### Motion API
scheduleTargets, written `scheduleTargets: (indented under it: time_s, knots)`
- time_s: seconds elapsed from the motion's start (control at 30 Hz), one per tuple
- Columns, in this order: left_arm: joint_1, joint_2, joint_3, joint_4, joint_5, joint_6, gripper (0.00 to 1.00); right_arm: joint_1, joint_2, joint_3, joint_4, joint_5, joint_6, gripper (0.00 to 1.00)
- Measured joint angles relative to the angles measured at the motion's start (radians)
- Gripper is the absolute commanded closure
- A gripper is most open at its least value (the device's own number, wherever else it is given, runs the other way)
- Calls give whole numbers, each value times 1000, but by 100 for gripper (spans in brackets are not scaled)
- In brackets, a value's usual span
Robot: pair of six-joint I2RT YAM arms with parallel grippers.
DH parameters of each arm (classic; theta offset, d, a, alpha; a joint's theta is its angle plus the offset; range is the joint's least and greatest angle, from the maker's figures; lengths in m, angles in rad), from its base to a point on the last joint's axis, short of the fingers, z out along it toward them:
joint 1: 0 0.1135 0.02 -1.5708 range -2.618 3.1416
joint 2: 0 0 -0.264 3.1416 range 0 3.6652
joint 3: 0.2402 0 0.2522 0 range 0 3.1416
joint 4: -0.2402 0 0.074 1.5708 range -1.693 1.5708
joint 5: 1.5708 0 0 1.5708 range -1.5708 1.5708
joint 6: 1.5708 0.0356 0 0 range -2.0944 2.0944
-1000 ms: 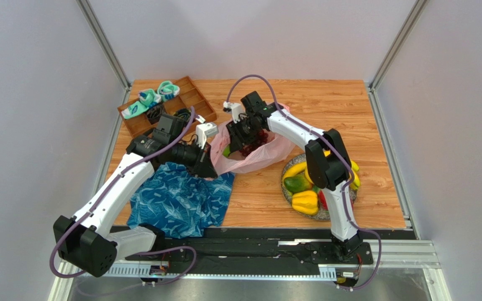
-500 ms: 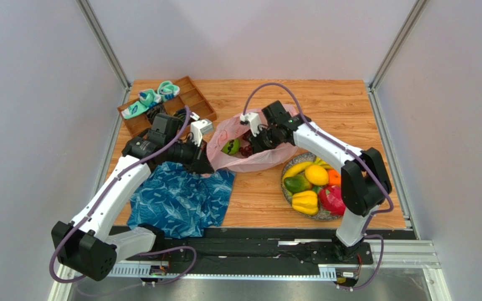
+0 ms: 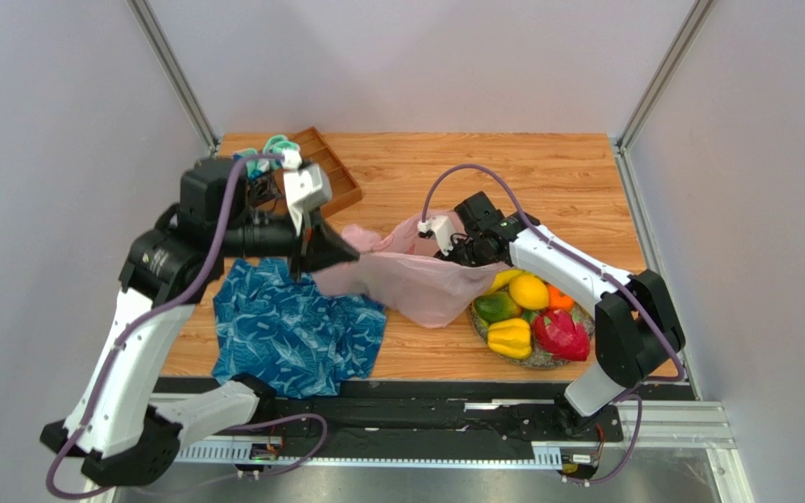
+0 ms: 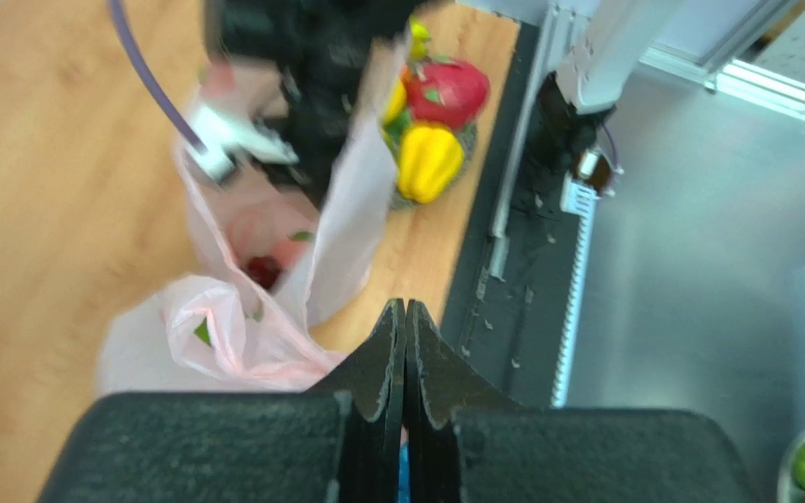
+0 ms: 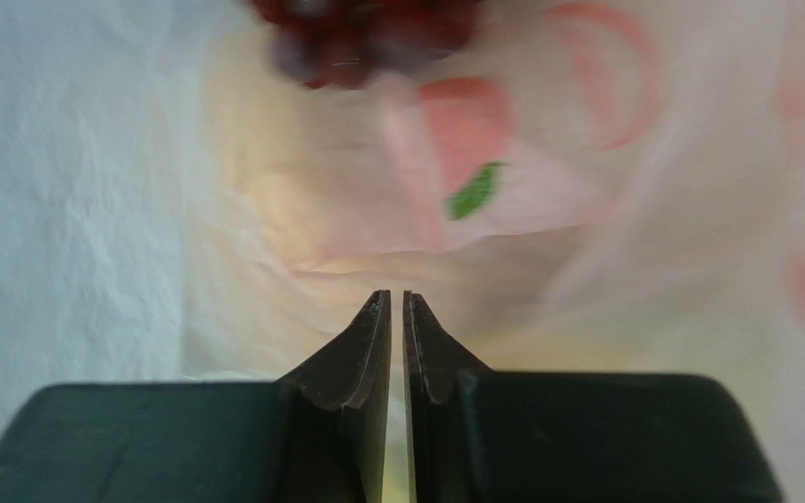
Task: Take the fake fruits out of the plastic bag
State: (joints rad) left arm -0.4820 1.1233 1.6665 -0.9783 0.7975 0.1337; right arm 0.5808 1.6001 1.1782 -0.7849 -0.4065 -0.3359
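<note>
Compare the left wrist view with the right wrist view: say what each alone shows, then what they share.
Left wrist only: the wooden table, the yellow pepper and the dragon fruit. Right wrist only: a close look at the red print. Both: the plastic bag, dark grapes inside it, and a pincer: the left pincer shut on the film, the right pincer slightly open and empty.
</note>
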Motion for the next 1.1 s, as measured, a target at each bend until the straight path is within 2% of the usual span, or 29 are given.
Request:
scheduleTargets:
  time_s: [0.1,0.2,0.33,0.37,0.47,0.63,0.7,0.83,0.87,1.1]
  knots:
    - [-5,-103,-249,-40,-24,-20,100,0,-5,-2,-2,5,-10,84]
    - [60,-45,-473,-50,-82,-98,100,0,2,3,-5,-7,-16,77]
    - [138,27,-582,-43,-174,-163,100,6,30,61,-2,-61,-35,60]
    - [145,23,-592,-44,-206,-180,100,9,40,82,3,-76,-40,53]
    - [170,-10,-591,-28,-302,-215,100,37,82,143,31,-104,-43,44]
    - [263,-8,-555,-18,-463,-241,100,121,222,305,90,-114,1,39]
    - [283,-3,-548,-18,-490,-244,100,145,288,377,98,-119,27,32]
    - [292,-3,-546,-16,-475,-245,100,175,433,539,101,-134,114,11]
    - [292,-3,-546,-16,-465,-244,100,177,458,564,101,-137,134,0]
    - [292,-3,-545,-14,-397,-241,100,181,531,598,114,-148,264,0]
